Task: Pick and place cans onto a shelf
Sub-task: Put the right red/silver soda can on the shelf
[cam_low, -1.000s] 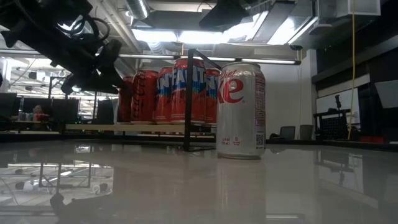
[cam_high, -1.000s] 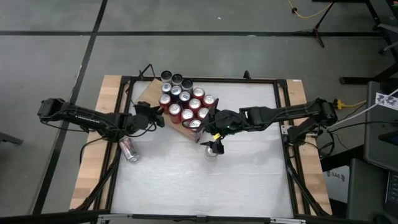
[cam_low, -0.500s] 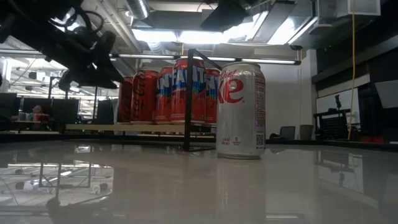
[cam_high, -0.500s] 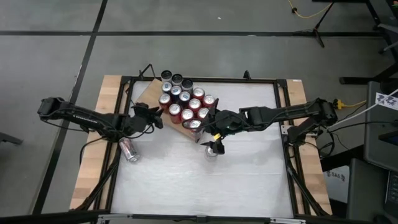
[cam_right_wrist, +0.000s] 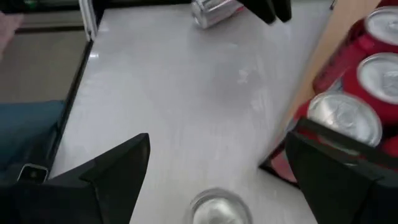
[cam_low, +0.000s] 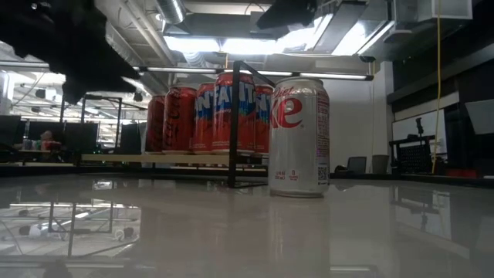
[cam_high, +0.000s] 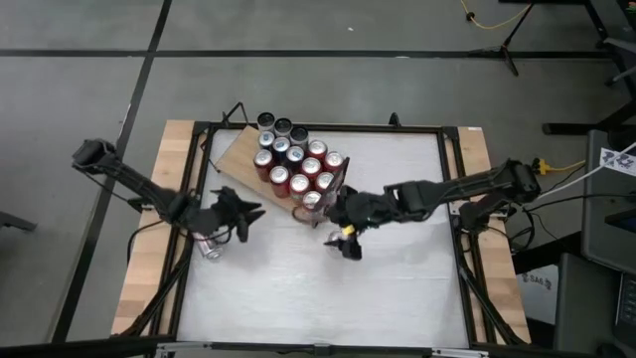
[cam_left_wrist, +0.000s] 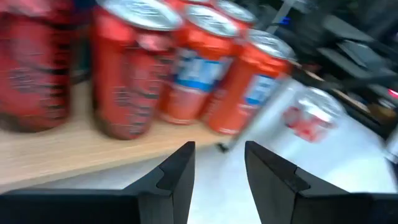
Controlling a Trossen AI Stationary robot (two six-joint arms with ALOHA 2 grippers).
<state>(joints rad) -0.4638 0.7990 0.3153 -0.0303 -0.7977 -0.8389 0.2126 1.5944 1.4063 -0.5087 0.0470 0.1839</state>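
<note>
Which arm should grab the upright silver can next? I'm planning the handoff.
Right. The right tool hangs directly over the silver can, jaws wide open around it. The left tool is farther off, near the shelf and a fallen can.

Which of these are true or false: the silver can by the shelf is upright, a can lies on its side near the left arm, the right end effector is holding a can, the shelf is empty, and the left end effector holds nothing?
1. The silver can stands upright on the table beside the shelf. True.
2. A fallen can lies on its side near the left end effector. True.
3. The right end effector is holding a can. False: its fingers are spread wide above the silver can, gripping nothing.
4. The shelf is empty. False: red cans crowd it.
5. The left end effector holds nothing. True.
</note>
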